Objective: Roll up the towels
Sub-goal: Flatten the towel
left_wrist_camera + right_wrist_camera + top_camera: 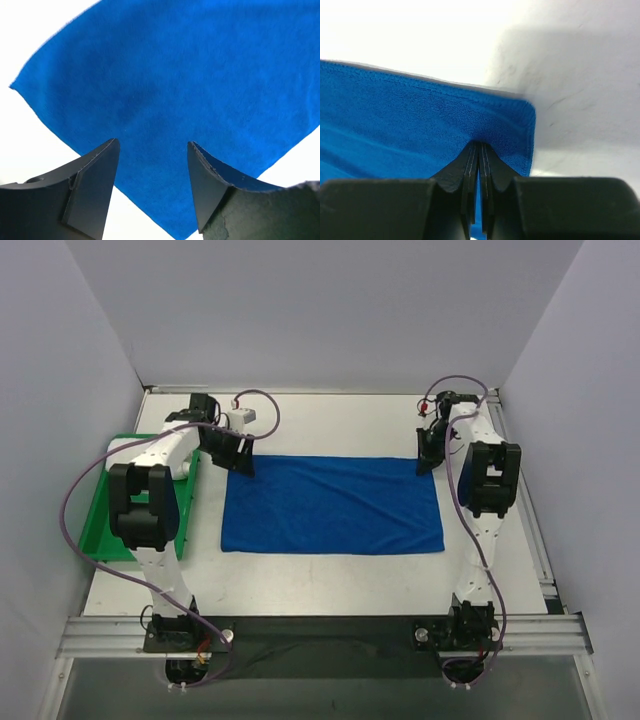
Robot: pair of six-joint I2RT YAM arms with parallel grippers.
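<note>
A blue towel (333, 505) lies spread flat on the white table. My left gripper (240, 462) is open over the towel's far left corner. In the left wrist view its jaws (153, 145) stand wide apart above the towel (190, 75) and hold nothing. My right gripper (428, 462) is at the towel's far right corner. In the right wrist view its jaws (479, 145) are closed, pinching the towel (395, 115) near its hemmed corner, with a sliver of blue cloth between the fingers.
A green tray (100, 520) sits at the table's left edge, beside the left arm. White walls enclose the table on the left, right and far sides. A metal rail (320, 632) runs along the near edge.
</note>
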